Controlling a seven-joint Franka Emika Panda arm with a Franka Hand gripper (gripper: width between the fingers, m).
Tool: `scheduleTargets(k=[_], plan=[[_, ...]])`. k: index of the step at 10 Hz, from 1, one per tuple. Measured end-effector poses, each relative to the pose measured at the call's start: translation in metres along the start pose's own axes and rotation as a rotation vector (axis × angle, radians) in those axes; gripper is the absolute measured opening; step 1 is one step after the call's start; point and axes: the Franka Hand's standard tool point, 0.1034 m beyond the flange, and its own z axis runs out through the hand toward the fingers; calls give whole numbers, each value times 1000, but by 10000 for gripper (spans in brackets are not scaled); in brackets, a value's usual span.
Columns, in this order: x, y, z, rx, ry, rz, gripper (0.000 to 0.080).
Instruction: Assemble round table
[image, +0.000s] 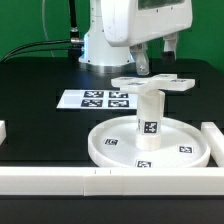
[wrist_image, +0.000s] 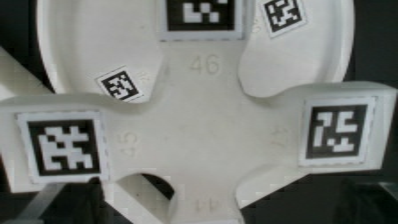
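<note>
The large round disc (image: 120, 152) lies flat on the black tabletop (image: 35, 85), rim up, close to the long white bar (image: 60, 181) along the near edge. The marker board (image: 100, 99) lies just behind it, toward the exterior view's left.

The short thick leg (image: 149, 112) stands in the middle of the disc. It is upright, its long axis straight up and down, and a square tag on its side faces the exterior camera.

Across the top of the leg sits the cross-shaped foot (image: 153, 84). It lies level, its arms spread out flat, and one pair runs toward the exterior view's left and right. I can't tell from here whether it is fully seated on the leg or only touching it.

The arm comes down from above, and the tool (image: 146, 70) is right over the centre of the foot, reaching down to it. The fingers show below the arm's body; they stand wide open and do not grip the foot.

In the wrist view the foot (wrist_image: 205, 130) fills most of the picture, two tagged arms sticking out to either side. The disc (wrist_image: 107, 50) with its own tags shows beyond it.
</note>
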Motion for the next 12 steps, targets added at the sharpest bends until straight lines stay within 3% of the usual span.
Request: scheduleTargets(k=[5,12], plan=[[-4,3,5,-17,-46,-525,648],[-9,-1,16,2,-71,-594,648]])
